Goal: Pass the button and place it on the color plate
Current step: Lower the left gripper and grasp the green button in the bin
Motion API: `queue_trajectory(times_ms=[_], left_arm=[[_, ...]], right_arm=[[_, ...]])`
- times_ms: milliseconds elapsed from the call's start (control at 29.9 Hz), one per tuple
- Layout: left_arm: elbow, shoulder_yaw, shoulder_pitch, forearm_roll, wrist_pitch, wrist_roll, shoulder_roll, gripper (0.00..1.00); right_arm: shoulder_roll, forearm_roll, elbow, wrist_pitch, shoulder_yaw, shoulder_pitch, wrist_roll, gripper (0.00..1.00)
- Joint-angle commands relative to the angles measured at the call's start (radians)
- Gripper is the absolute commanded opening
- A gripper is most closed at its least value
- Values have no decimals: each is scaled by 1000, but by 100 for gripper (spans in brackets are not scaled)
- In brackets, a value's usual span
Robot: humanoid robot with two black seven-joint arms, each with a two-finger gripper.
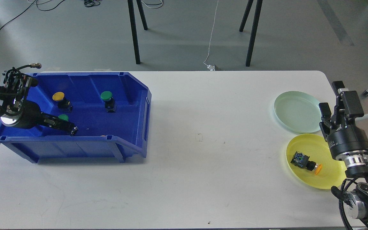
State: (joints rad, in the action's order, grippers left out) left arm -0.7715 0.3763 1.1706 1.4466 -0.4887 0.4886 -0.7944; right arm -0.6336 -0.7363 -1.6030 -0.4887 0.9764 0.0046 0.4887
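A blue bin [139,105] stands at the left of the table. In it are a yellow-capped button [58,96], a green-capped button [106,95] and a second green button [63,117], partly hidden behind my left gripper. My left gripper [66,125] reaches low into the bin right by that second green button; its dark fingers cannot be told apart. An orange-capped button [305,162] lies on its side on the yellow plate [327,150]. The pale green plate [295,110] is empty. My right gripper [330,95] is open and empty above the plates' right side.
The white table's [203,159] right edge runs just past the plates. Black stand legs [134,32] and cables are on the floor behind the table.
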Motion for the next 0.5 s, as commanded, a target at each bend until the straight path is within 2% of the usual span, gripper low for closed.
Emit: queue_trajectory(times_ms=[0, 134, 468], left_arm=[[1, -5, 0, 0, 0, 0, 14, 58], [1, -5, 0, -2, 27, 0, 18, 50], [4, -7, 1, -3, 35, 0, 29, 43]], right_arm=[[0, 0, 0, 0, -1, 0, 0, 99], [0, 0, 0, 0, -1, 0, 0, 99], [0, 0, -2, 0, -2, 0, 0, 99]])
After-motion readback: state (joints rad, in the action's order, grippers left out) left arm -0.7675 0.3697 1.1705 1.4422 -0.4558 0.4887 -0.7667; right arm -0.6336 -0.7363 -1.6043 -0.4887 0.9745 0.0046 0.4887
